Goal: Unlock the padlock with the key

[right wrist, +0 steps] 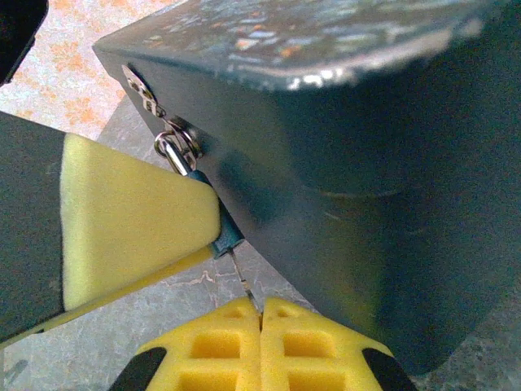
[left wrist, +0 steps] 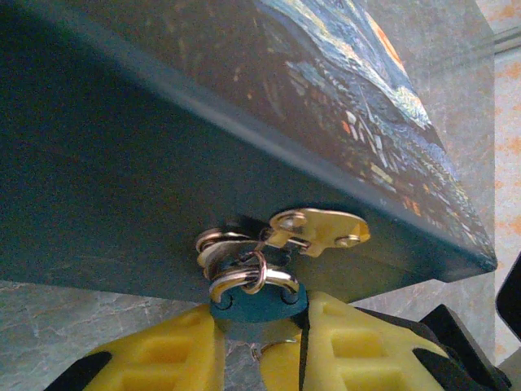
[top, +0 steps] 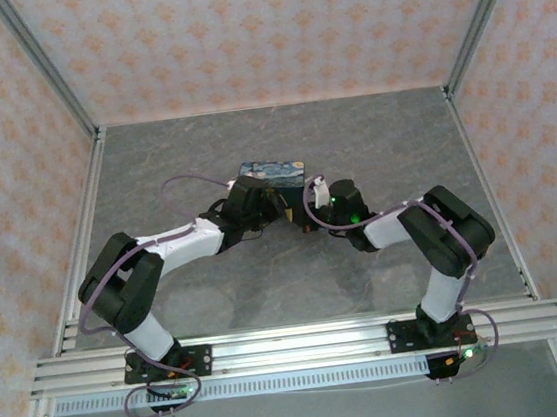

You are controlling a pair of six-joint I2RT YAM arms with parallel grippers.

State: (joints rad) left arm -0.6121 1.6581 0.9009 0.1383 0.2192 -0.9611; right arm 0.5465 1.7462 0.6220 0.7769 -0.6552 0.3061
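Padlock (left wrist: 259, 305) hangs by its silvery shackle (left wrist: 277, 279) from the ring under the brass hasp (left wrist: 321, 228) on the front wall of the blue box (left wrist: 146, 163), close against that wall. The left gripper (left wrist: 260, 319) pinches the padlock body between its yellow fingers. The right gripper (right wrist: 260, 316), just in front of the same box wall, has its fingers pressed together on the key (right wrist: 242, 275). The key's thin blade reaches up to the padlock's free end.

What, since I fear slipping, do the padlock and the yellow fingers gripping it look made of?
Padlock: shackle bright and mirror-glinting, likely polished steel; teal body matte, painted metal or plastic, unclear. Left fingers: yellow, matte, with moulded pockets, probably rubber or foam.
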